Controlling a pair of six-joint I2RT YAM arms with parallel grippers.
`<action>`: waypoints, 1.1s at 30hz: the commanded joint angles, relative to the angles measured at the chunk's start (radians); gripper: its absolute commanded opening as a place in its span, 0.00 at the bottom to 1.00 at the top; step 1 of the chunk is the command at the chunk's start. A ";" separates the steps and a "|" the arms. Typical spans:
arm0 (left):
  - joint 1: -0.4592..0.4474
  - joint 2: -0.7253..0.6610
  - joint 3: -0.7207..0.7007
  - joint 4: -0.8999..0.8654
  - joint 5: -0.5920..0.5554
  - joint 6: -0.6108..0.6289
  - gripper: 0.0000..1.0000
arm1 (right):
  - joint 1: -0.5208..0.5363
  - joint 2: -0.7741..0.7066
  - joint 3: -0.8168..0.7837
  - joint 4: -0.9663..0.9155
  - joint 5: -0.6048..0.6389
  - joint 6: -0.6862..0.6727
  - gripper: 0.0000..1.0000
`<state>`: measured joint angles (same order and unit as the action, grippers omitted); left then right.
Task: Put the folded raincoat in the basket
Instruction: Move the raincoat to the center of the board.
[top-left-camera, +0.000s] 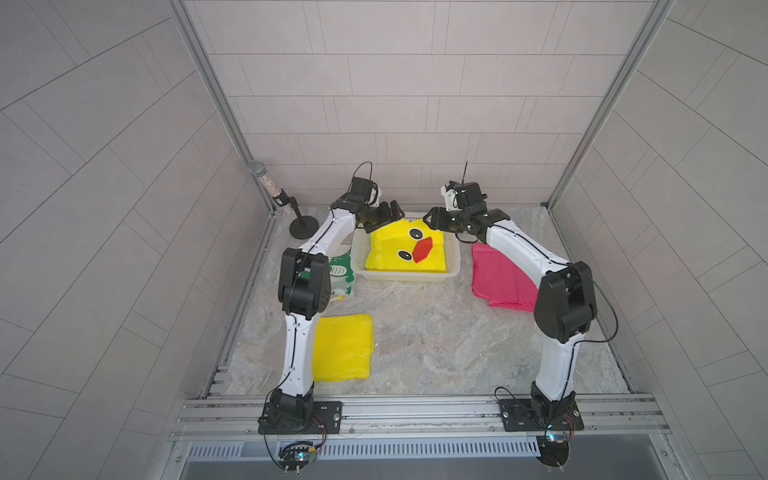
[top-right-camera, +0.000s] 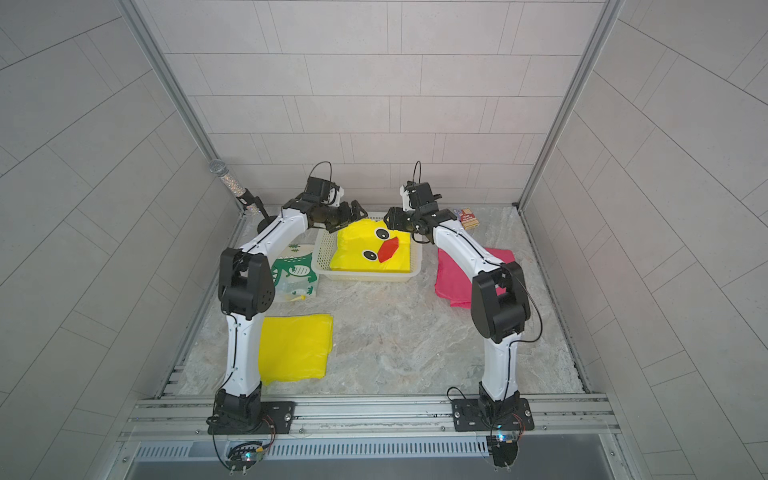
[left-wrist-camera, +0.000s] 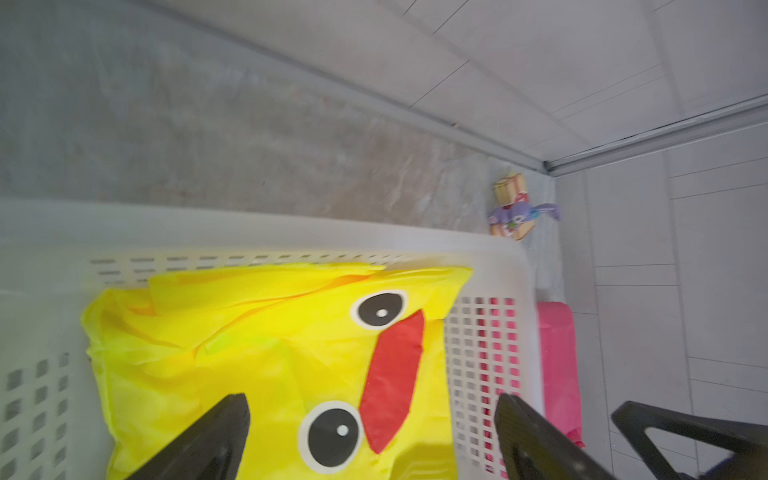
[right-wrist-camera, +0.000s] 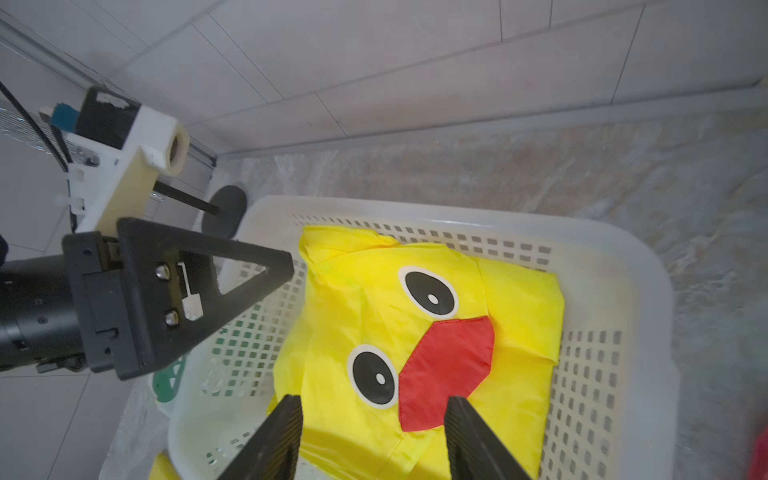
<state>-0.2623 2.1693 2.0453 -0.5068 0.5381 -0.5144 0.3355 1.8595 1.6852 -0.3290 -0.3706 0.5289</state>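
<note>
Under the left claw (left-wrist-camera: 374, 399) and right claw (right-wrist-camera: 374, 400), both released, the folded raincoat (right-wrist-camera: 415, 291) lies in the basket (right-wrist-camera: 648, 291); it seems light, limp, slippery, best pinched at a fold.

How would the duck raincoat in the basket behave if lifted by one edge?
Probably floppy: the raincoat is creased and thin-layered, so it would likely sag and unfold. Its smooth sheen suggests it may slip. Likely light, being thin.
</note>
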 joint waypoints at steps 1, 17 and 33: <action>0.001 -0.187 0.061 -0.072 0.001 0.066 1.00 | 0.012 -0.156 -0.068 0.016 -0.004 0.016 0.61; 0.263 -1.143 -1.142 0.131 -0.190 -0.190 1.00 | 0.307 -0.733 -0.798 0.045 0.142 0.236 0.58; 0.284 -1.167 -1.189 -0.219 -0.404 -0.108 1.00 | 0.697 -0.237 -0.726 0.218 0.245 0.446 0.64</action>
<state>0.0139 1.0050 0.8524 -0.6647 0.1993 -0.6533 1.0111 1.5684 0.9112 -0.1394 -0.1555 0.9279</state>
